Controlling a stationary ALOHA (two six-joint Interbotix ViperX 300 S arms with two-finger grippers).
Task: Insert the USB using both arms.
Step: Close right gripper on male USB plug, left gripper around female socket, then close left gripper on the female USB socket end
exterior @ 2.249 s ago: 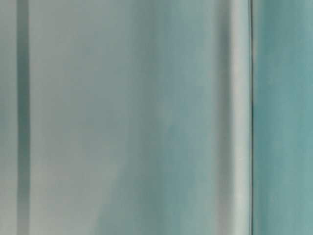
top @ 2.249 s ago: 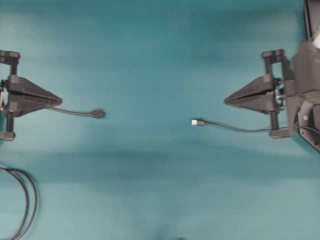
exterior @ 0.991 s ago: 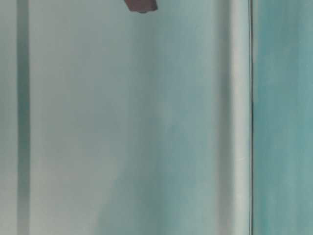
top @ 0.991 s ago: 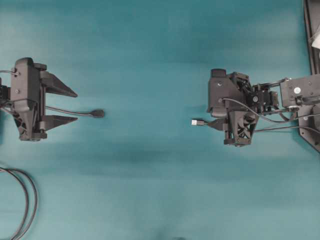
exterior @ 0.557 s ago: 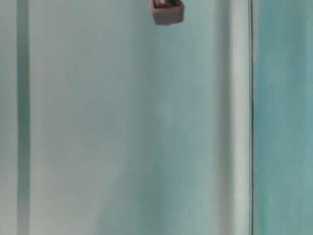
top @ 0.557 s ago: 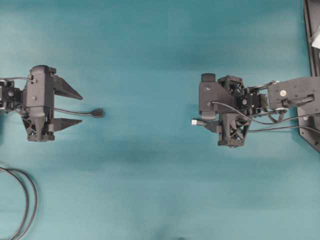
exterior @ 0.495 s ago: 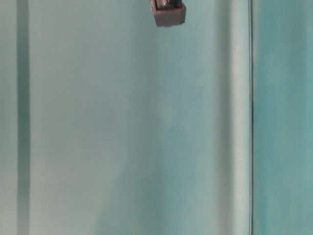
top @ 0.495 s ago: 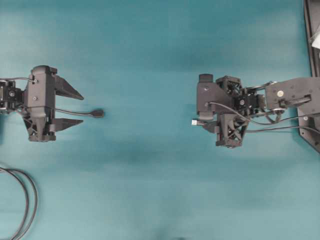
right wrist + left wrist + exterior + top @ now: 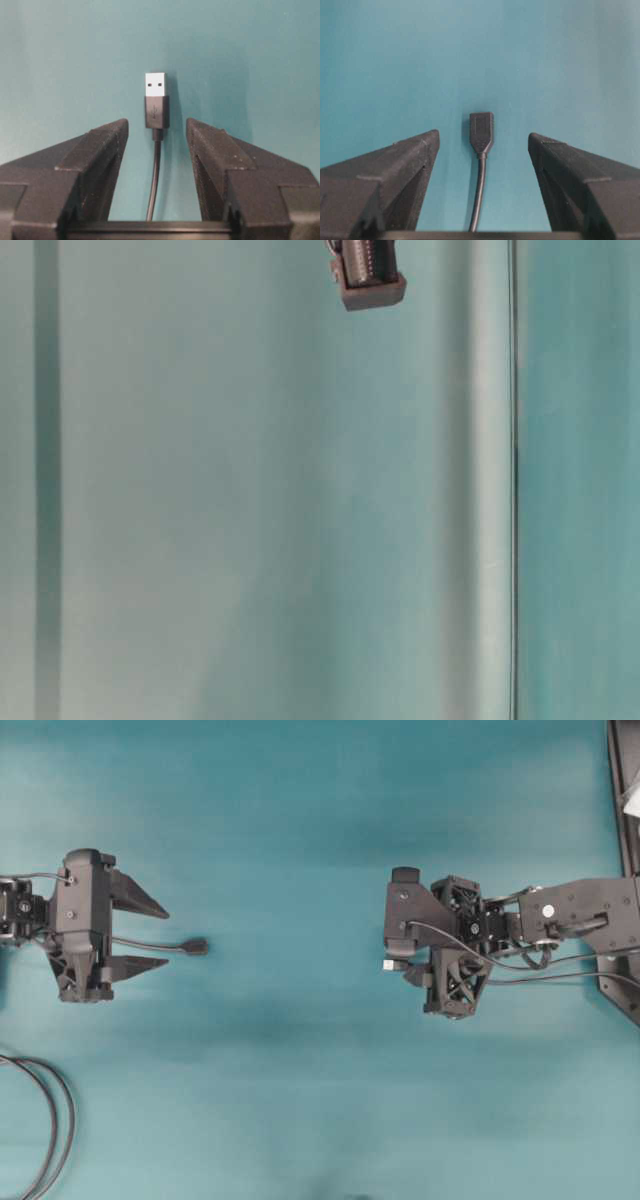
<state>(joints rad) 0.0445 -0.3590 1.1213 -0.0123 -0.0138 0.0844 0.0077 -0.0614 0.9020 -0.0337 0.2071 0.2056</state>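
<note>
From overhead the right hand [image 9: 400,963], fingers apart, hides all but the tip of the USB [image 9: 156,100] lying on the bench [image 9: 300,1070], while the left hand [image 9: 483,142] gapes wide around the socket end [image 9: 481,132], touching nothing.

The left black lattice-framed hand [image 9: 150,934] reached in from the left edge, level, its two pointed triangular fingers [image 9: 395,170] spread wide and aimed right. The right black lattice-framed hand [image 9: 156,137] stretched in from the right edge and pointed left, its fingers [image 9: 97,150] parted, with nothing between them gripped.
</note>
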